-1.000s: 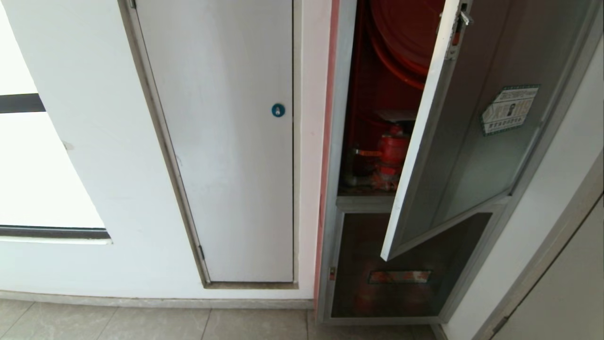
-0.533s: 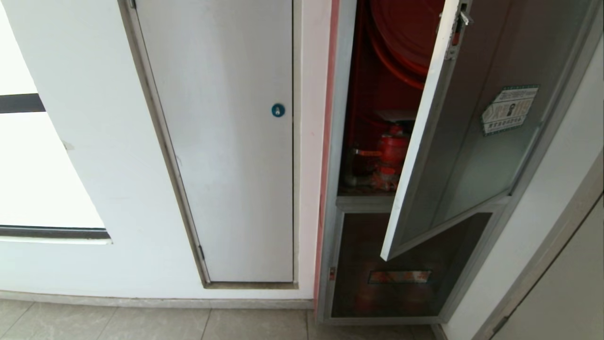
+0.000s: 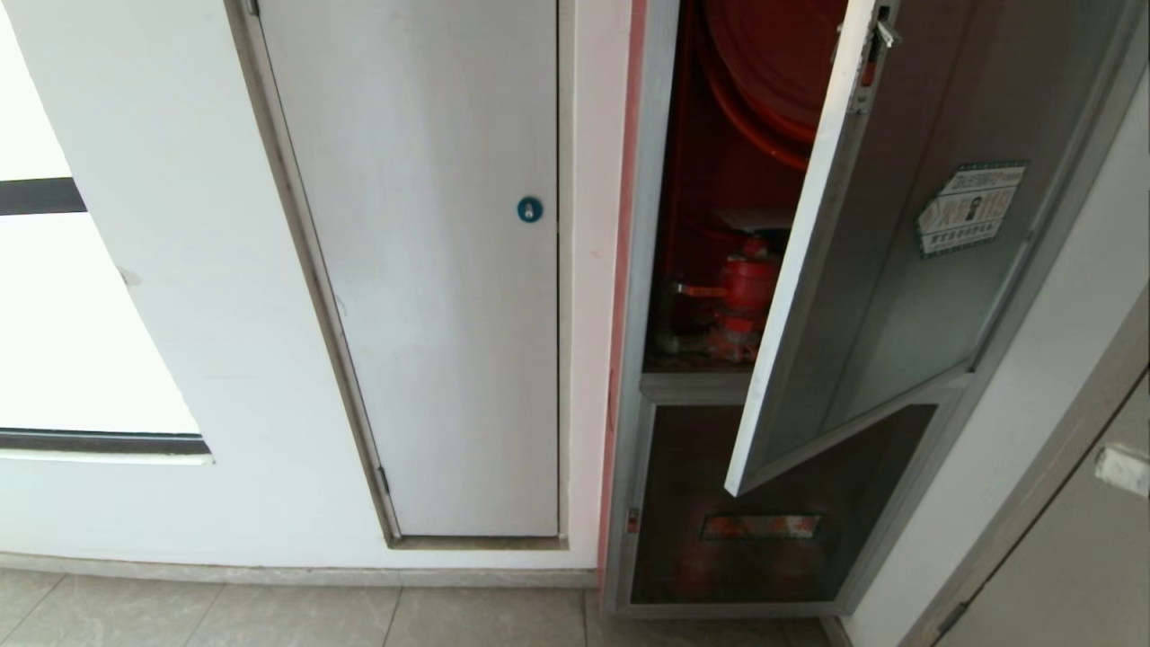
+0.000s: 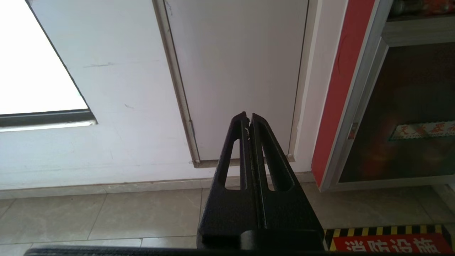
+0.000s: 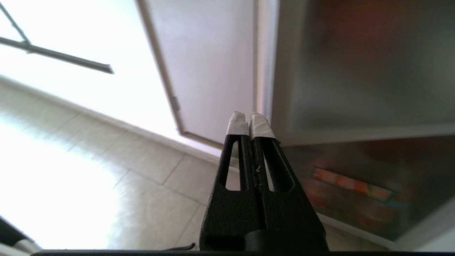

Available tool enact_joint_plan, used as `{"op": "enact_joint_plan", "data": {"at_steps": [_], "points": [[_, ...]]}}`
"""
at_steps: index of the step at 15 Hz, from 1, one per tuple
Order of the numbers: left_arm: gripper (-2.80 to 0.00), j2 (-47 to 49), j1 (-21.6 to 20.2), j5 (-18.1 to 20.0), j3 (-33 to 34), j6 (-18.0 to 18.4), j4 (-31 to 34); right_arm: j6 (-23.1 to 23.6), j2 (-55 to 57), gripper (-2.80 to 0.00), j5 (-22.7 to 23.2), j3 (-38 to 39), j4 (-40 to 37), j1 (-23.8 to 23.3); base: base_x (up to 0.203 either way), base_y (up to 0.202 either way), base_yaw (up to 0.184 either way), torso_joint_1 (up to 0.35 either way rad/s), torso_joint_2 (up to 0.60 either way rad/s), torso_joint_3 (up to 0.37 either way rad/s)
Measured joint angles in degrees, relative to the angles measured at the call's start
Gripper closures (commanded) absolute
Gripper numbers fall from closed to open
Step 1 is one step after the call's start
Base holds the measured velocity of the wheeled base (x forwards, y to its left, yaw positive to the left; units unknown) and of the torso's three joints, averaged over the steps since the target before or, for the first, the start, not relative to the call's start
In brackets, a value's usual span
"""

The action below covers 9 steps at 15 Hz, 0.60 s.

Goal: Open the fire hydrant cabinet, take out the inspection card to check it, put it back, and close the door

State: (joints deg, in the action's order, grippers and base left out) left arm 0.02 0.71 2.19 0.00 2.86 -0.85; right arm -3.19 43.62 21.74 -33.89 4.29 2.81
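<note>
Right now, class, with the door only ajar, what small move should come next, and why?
Probably swing the door wider with the right gripper. It stands only ajar, its free edge covering part of the red valve and the pale card above it, so the gap looks tight. Shut jaws suit a nudge. The left gripper hangs low, idle.

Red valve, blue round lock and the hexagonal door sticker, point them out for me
Red valve (image 3: 748, 280), head view, on its body.
Blue round lock (image 3: 529, 209), head view, on its face.
Hexagonal sticker (image 3: 970, 208), head view, on its white middle.
</note>
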Motion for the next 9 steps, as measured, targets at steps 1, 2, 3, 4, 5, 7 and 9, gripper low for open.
{"op": "enact_joint_plan", "data": {"at_steps": [1,2,3,4,5,7,9], "points": [[0.0,0.0,0.0,0.0,0.0,0.0,0.0,0.0,3.5,0.0,1.0,-2.5,0.2,1.7,0.0,0.0,0.0,0.0,0.0,0.0],[0.0,0.0,0.0,0.0,0.0,0.0,0.0,-0.1,6.9,0.0,1.5,-5.0,0.5,4.0,0.0,0.0,0.0,0.0,0.0,0.0],[0.0,0.0,0.0,0.0,0.0,0.0,0.0,-0.2,10.2,0.0,1.2,-7.3,0.9,6.6,0.0,0.0,0.0,0.0,0.0,0.0],[0.0,0.0,0.0,0.0,0.0,0.0,0.0,-0.2,13.1,0.0,0.1,-9.2,1.9,9.3,0.0,0.0,0.0,0.0,0.0,0.0],[0.0,0.0,0.0,0.0,0.0,0.0,0.0,-0.3,16.1,0.0,-2.2,-11.0,3.5,12.3,0.0,0.0,0.0,0.0,0.0,0.0],[0.0,0.0,0.0,0.0,0.0,0.0,0.0,-1.1,21.6,0.0,-8.5,-13.7,7.6,18.2,0.0,0.0,0.0,0.0,0.0,0.0],[0.0,0.0,0.0,0.0,0.0,0.0,0.0,-2.8,26.6,0.0,-14.6,-16.2,12.1,22.8,0.0,0.0,0.0,0.0,0.0,0.0]]}}
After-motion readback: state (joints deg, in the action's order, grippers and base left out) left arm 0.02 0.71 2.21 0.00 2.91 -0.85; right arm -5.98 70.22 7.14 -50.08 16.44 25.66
